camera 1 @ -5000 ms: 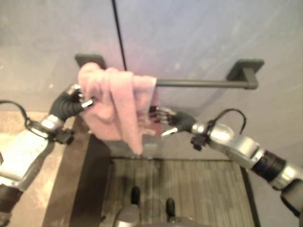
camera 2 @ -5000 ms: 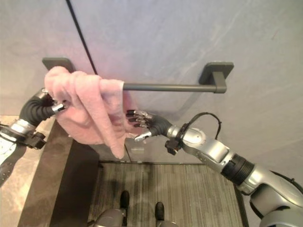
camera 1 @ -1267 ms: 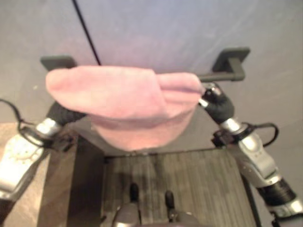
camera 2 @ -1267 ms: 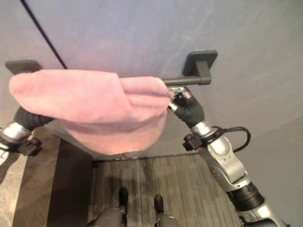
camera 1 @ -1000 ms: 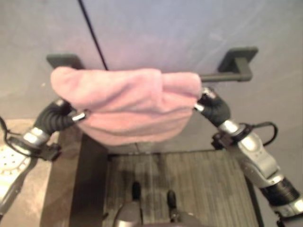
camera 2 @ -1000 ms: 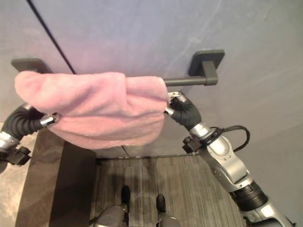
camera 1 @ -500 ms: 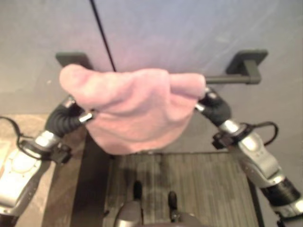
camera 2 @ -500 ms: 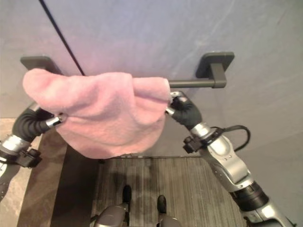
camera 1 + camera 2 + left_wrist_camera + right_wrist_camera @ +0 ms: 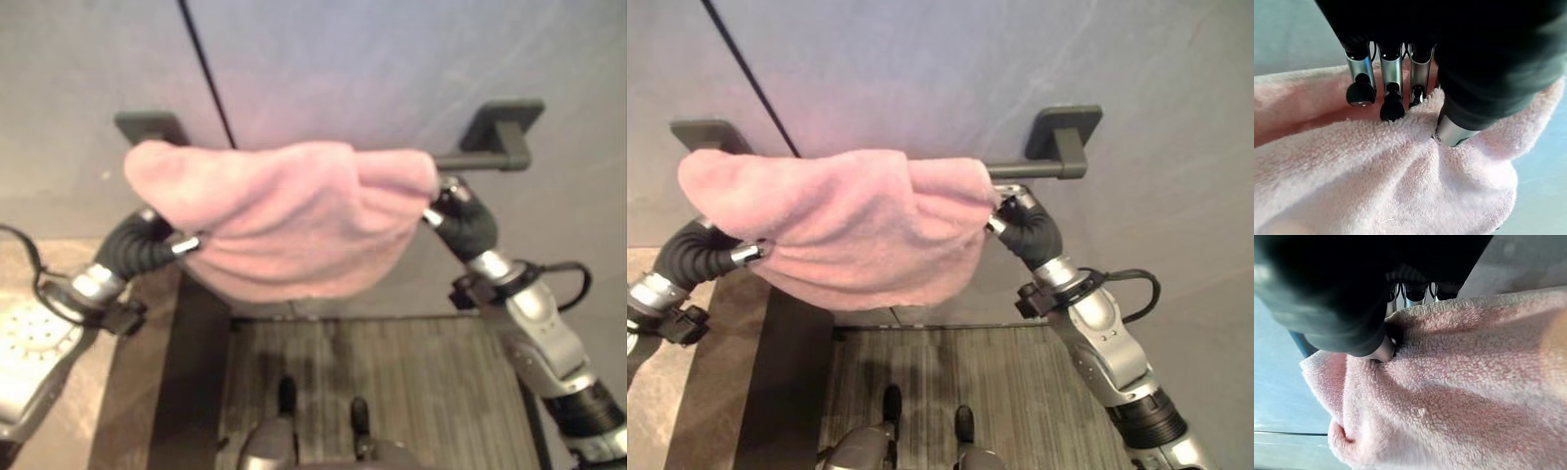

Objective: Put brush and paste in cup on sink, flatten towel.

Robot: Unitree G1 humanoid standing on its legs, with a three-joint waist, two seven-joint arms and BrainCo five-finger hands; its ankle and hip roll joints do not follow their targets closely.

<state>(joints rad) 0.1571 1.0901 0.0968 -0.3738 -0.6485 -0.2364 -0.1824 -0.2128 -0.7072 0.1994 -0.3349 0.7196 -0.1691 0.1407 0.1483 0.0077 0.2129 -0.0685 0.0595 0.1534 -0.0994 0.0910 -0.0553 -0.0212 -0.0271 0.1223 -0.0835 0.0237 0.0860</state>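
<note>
A pink towel [image 9: 284, 215] hangs over the dark wall rail [image 9: 485, 157], spread across most of its width and sagging in the middle. My left hand [image 9: 162, 240] pinches the towel's left end; in the left wrist view its fingers [image 9: 1392, 93] and thumb close on a fold of the towel [image 9: 1376, 171]. My right hand [image 9: 1019, 220] grips the towel's right end just under the rail. The right wrist view has its thumb [image 9: 1382, 350] pressed into the cloth [image 9: 1474, 382] with fingertips behind the edge.
The rail's two dark wall brackets [image 9: 152, 127] [image 9: 1066, 127] sit against a grey wall. Below lie a dark counter edge [image 9: 196, 392] and a stone top [image 9: 59, 411] at the left, and a ribbed grey floor mat [image 9: 392, 382].
Five seconds ago the towel hung bunched at the rail's left end. Both hands have drawn it out sideways, and in the last half second the right end moved a little further right.
</note>
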